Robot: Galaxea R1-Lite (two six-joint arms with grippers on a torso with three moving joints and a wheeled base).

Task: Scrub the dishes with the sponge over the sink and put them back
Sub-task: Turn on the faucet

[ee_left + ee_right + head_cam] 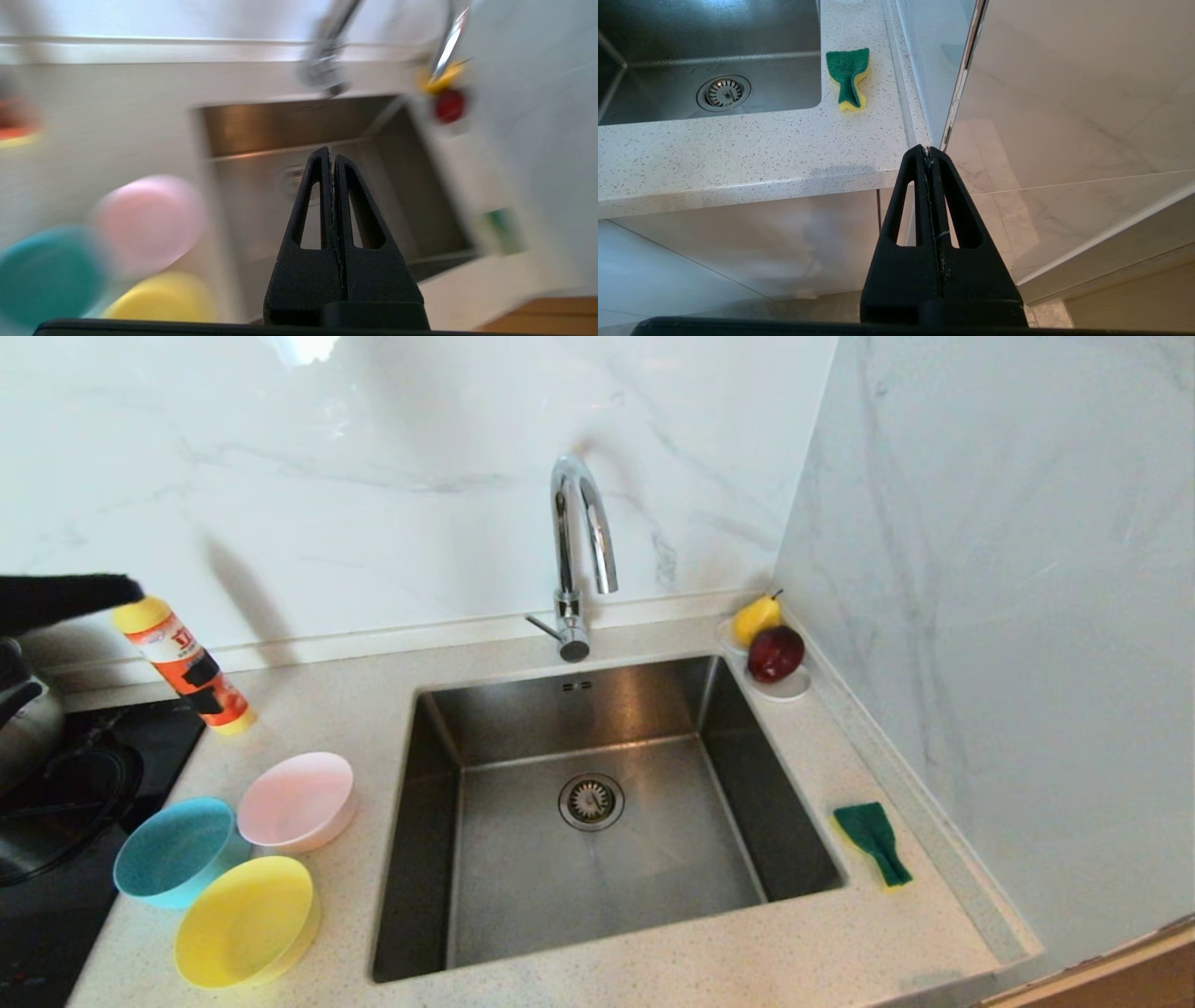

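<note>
Motion blur smears bowls (149, 219) behind the closed left end effector (331, 151).

Bright daylight; motion-blurred left wrist view.

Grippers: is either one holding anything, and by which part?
Nothing is held. Left gripper and right gripper are both shut on nothing.

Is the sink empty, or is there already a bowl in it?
Empty: the sink shows only bare steel and its drain strainer.
</note>
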